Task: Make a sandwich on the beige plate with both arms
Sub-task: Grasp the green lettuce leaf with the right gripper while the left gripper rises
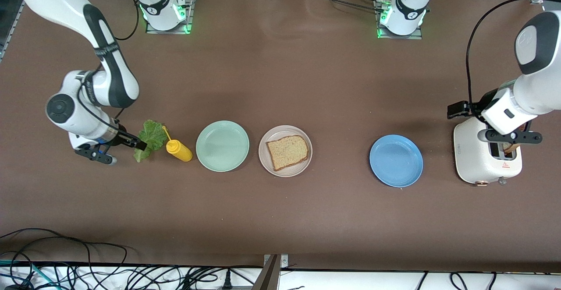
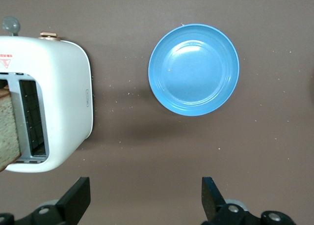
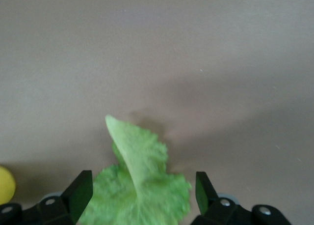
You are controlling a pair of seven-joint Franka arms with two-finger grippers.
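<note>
One bread slice (image 1: 287,152) lies on the beige plate (image 1: 307,164); the right gripper (image 3: 140,198) straddles the lettuce (image 3: 140,185), jaws wide, while the left gripper (image 2: 144,198), also wide, hovers over the toaster (image 2: 59,87) holding the second slice (image 2: 7,129).

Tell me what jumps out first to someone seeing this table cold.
A row of three plates: mint-green plate, beige plate bearing one toast slice, blue plate. At the right arm's end, the right gripper straddles the lettuce leaf beside a yellow squeeze bottle, fingers apart. At the left arm's end, the open left gripper hangs by the white toaster, a second slice in its slot.
</note>
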